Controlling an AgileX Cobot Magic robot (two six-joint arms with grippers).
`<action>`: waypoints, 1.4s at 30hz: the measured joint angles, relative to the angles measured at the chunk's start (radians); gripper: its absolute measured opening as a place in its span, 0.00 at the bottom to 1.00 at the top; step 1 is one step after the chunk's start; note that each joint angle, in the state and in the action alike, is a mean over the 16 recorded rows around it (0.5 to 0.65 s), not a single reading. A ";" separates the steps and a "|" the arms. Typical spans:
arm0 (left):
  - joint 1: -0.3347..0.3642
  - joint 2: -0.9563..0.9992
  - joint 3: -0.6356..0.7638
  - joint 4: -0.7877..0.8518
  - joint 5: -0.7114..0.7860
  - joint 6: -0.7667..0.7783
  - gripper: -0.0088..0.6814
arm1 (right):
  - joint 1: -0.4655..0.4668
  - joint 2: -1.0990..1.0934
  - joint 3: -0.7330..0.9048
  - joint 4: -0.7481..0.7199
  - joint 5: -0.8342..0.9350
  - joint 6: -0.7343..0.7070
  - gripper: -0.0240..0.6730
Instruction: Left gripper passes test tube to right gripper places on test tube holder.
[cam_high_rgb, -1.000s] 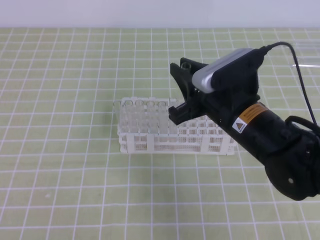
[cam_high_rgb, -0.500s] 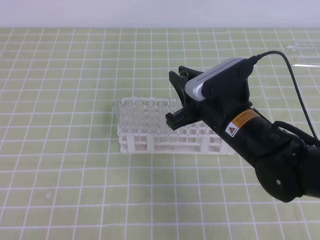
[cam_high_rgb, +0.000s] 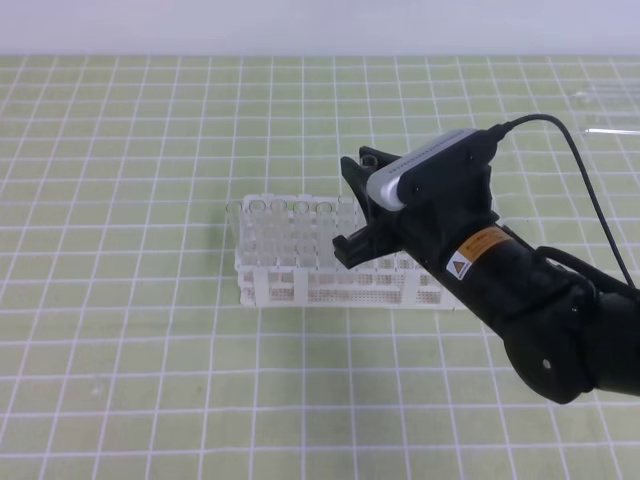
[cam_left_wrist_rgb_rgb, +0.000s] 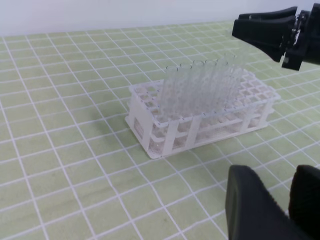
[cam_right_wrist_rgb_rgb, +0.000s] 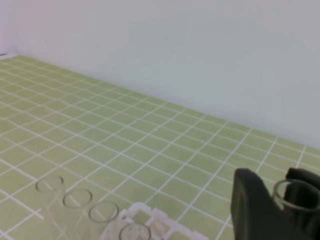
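While your right gripper (cam_high_rgb: 355, 205) is hovering over the rack (cam_high_rgb: 300, 285), placing is underway. Left gripper (cam_left_wrist_rgb_rgb: 285, 205) is sitting empty, parted, nearby. Right fingers are clamping the tube (cam_right_wrist_rgb_rgb: 296, 196); you're needing a free hole.

The right gripper (cam_high_rgb: 358, 205) reaches in from the lower right, angled up-left, its fingers (cam_right_wrist_rgb_rgb: 255, 212) clamped on something. The left gripper (cam_left_wrist_rgb_rgb: 285, 200) sits low, fingers slightly apart.
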 joint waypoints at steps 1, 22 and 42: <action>0.000 0.000 0.000 0.000 0.000 0.000 0.27 | 0.000 0.003 0.000 0.000 0.000 -0.004 0.19; 0.000 0.002 0.000 0.001 -0.001 0.000 0.27 | 0.000 0.023 0.000 -0.002 0.006 -0.044 0.19; 0.000 0.002 0.000 0.001 0.000 0.000 0.26 | 0.000 0.047 0.000 0.002 0.004 -0.037 0.19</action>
